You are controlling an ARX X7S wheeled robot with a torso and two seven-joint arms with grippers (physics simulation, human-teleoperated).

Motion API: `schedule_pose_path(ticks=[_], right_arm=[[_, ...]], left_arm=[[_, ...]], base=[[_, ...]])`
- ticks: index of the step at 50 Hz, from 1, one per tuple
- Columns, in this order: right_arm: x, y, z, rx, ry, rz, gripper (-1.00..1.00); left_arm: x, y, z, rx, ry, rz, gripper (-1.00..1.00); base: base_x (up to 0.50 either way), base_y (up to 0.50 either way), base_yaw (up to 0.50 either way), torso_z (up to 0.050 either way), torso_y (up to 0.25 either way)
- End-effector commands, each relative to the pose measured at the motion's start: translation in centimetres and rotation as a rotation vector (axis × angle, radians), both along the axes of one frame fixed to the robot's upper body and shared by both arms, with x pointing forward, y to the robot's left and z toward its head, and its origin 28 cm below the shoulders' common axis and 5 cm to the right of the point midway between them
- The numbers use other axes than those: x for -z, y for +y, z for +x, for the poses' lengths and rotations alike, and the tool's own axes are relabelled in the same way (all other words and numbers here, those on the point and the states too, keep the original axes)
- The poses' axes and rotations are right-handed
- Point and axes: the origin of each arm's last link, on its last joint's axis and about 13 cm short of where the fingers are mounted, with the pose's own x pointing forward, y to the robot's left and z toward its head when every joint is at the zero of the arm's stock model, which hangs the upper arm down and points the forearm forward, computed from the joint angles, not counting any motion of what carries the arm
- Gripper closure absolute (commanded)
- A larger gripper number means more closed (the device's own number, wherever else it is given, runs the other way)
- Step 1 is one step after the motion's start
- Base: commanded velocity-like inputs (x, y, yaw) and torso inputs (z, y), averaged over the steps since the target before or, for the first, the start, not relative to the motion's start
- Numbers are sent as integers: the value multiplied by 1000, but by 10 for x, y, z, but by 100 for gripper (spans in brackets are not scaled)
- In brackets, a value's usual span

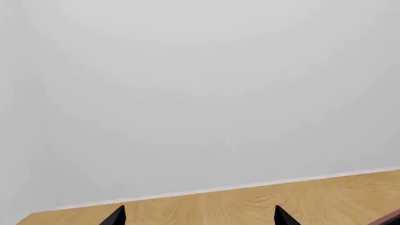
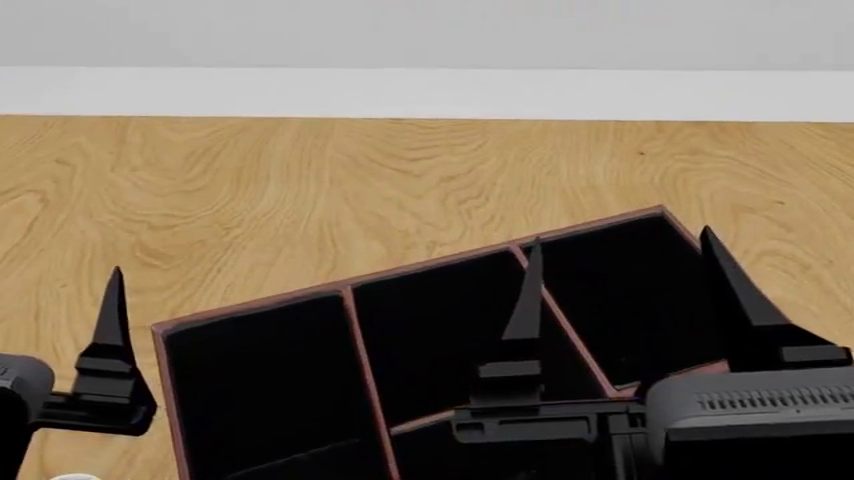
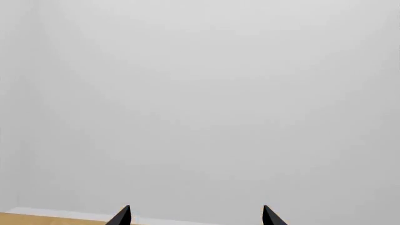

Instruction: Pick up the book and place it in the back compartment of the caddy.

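The caddy (image 2: 427, 267) lies skewed on the wooden table, with dark red-brown walls, a black interior and thin red dividers; a corner of the caddy (image 1: 392, 218) shows in the left wrist view. The book is out of view; a pale sliver (image 2: 74, 477) at the head view's bottom edge cannot be identified. My right gripper (image 2: 618, 240) hovers over the caddy's right-hand cells, open and empty, and the right gripper (image 3: 196, 215) faces the wall. My left gripper (image 1: 200, 215) is open and empty, left of the caddy; only one of its fingers (image 2: 114, 310) shows in the head view.
The wooden table (image 2: 334, 180) stretches beyond the caddy to a far edge, with a pale strip and grey-white wall (image 2: 427, 40) behind it. The table's far corner (image 1: 37, 216) appears in the left wrist view.
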Motion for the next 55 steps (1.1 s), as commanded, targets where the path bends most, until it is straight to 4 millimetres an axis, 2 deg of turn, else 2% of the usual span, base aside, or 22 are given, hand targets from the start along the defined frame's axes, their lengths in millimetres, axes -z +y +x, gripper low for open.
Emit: schedule_pose_path(ticks=[1, 4, 10, 20, 24, 29, 39, 44, 55], right_arm=[[-4, -2, -4, 1, -7, 12, -100], [-5, -3, -5, 5, -7, 15, -100], [-8, -3, -8, 0, -9, 27, -100], [-11, -4, -14, -11, -27, 27, -100], [-10, -3, -14, -11, -24, 26, -100], [-9, -4, -13, -9, -19, 22, -100], [-5, -4, -10, -19, -16, 20, -100], [-3, -4, -8, -20, -15, 15, -100], [2, -5, -2, -5, 3, -6, -100]], left_arm=[[-4, 2, -4, 36, 30, -91, -100], [-13, 5, -6, 31, 15, -56, -100], [-47, 21, -18, -14, -21, 30, -100], [-96, 71, -44, -96, 44, 163, -100], [-123, 86, -52, -81, 92, 144, -100], [-142, 106, -52, -50, 168, 213, -100], [-162, 137, -43, -20, 373, 347, -100], [-163, 146, -37, -3, 435, 367, -100], [-182, 168, -31, 23, 607, 456, -100]], base=[[0, 0, 0, 0, 0], [0, 0, 0, 0, 0], [0, 0, 0, 0, 0], [0, 0, 0, 0, 0], [0, 0, 0, 0, 0], [0, 0, 0, 0, 0], [0, 0, 0, 0, 0], [0, 0, 0, 0, 0], [0, 0, 0, 0, 0]])
